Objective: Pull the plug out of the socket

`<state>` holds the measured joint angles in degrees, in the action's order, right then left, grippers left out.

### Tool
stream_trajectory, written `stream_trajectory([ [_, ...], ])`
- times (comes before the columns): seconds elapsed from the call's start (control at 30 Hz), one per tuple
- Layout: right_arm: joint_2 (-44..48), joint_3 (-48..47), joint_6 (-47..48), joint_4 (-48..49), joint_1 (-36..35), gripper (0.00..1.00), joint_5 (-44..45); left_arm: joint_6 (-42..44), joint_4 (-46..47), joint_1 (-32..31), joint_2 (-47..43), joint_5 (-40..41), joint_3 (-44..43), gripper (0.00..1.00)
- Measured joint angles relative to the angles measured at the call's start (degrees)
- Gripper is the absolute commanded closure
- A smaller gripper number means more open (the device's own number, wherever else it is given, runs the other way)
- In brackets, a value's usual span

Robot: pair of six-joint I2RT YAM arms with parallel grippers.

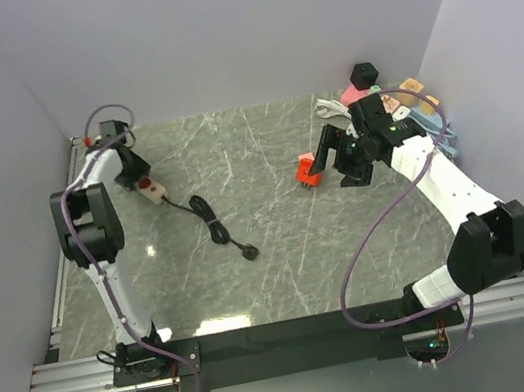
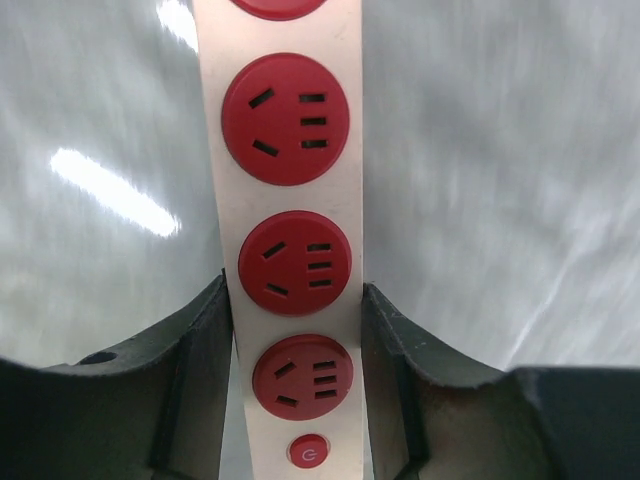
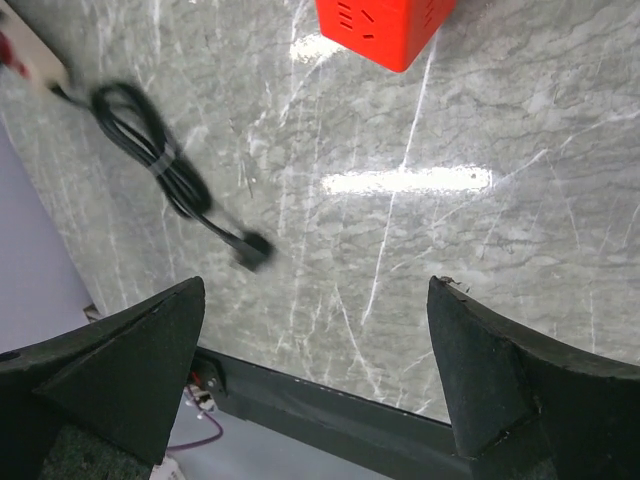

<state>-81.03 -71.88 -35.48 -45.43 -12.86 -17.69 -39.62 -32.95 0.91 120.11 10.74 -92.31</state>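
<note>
A white power strip (image 1: 150,189) with red sockets lies at the far left of the table. In the left wrist view its sockets (image 2: 294,263) are empty. My left gripper (image 2: 292,292) is shut on the strip, one finger against each long side, near its red switch (image 2: 308,451). The strip's black cord (image 1: 208,218) runs to a black plug (image 1: 249,251) lying loose on the table; the plug also shows in the right wrist view (image 3: 255,250). My right gripper (image 3: 315,290) is open and empty, just right of a red socket cube (image 1: 308,169), which also shows in that wrist view (image 3: 385,30).
The table is grey marble (image 1: 272,255). A pile of small objects, among them a black cube (image 1: 363,73) and a white cable (image 1: 329,106), sits at the back right corner. Walls close in on the left, back and right. A black rail (image 1: 286,334) runs along the near edge.
</note>
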Motion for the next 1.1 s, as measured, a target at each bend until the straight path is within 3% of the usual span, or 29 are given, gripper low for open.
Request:
stream_trajectory([
  [0.2, -2.12, 0.0, 1.77, 0.79, -0.02, 0.01, 0.07, -9.88, 0.13, 7.15, 11.69, -7.91, -15.5, 1.0],
  [0.47, -7.21, -0.02, 3.43, 3.02, -0.11, 0.0, 4.35, -30.45, 13.29, 9.14, 16.46, -11.85, -17.31, 0.99],
  [0.57, -9.86, -1.18, 3.65, 2.89, -0.11, 0.0, 7.41, -35.21, 17.53, 9.09, 17.84, -13.18, -17.7, 0.71],
  [0.6, -11.23, -2.43, 3.78, 2.54, -0.09, 0.0, 8.2, -36.3, 18.29, 9.05, 18.1, -13.55, -17.73, 0.55],
  [0.67, -15.23, -6.64, 4.07, 2.03, -0.09, 0.0, 9.7, -37.13, 18.8, 8.96, 18.14, -14.08, -17.68, 0.35],
  [0.77, -21.16, -12.81, 4.39, 2.91, -0.09, 0.0, 11.06, -38.01, 20.2, 8.59, 16.96, -15.72, -14.99, 0.2],
  [0.93, -27.76, -20.28, 3.78, 2.78, -0.02, 0.03, 13.84, -35.65, 20.28, 7.43, 6.67, -18.73, -2.43, 0.14],
  [1.1, -39.19, -35.93, 1.64, 0.66, 0.59, 0.22, 16.41, -28.24, 18.1, 6.54, -7.5, -20.31, 7.21, 0.11],
])
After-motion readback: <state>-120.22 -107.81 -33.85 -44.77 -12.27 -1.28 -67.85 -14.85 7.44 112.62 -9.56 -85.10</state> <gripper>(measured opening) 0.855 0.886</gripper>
